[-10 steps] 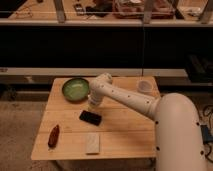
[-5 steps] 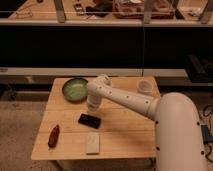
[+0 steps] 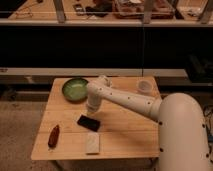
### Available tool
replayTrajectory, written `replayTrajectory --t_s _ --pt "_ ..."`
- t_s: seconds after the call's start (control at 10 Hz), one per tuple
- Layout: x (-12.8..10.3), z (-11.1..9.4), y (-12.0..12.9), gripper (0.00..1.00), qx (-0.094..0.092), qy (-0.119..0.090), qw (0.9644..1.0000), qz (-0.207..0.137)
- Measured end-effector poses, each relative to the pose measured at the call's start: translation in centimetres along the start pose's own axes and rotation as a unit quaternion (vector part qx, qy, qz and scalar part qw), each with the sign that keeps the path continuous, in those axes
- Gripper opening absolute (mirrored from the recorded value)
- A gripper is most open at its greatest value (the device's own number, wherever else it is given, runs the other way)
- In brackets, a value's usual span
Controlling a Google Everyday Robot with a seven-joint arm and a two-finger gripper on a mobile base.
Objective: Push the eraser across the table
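Note:
The eraser (image 3: 88, 122), a flat black slab, lies on the light wooden table (image 3: 125, 127) a little left of centre, slightly skewed. My white arm reaches from the right across the table. My gripper (image 3: 92, 108) points down just behind the eraser's far edge, at or very near it. Whether it touches the eraser is hidden by the wrist.
A green bowl (image 3: 75, 90) sits at the table's back left, close behind the gripper. A pale beige block (image 3: 92, 143) lies near the front edge, just in front of the eraser. A red object (image 3: 53, 136) lies front left. A white cup (image 3: 144, 87) stands back right.
The eraser has slid a little toward the front left of the table. My gripper has followed it the same way.

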Motion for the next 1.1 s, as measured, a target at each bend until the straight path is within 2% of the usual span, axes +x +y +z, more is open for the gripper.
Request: replayTrajectory --t_s 0.4,0.8,1.1 --pt "-0.4 0.2 -1.4 0.0 0.015 -0.002 0.9999 -0.006" --pt "-0.7 0.8 -3.9 0.0 0.046 -0.011 0.9983 -0.032" --pt "-0.7 1.4 -5.0 0.0 0.062 -0.019 0.9967 -0.049"
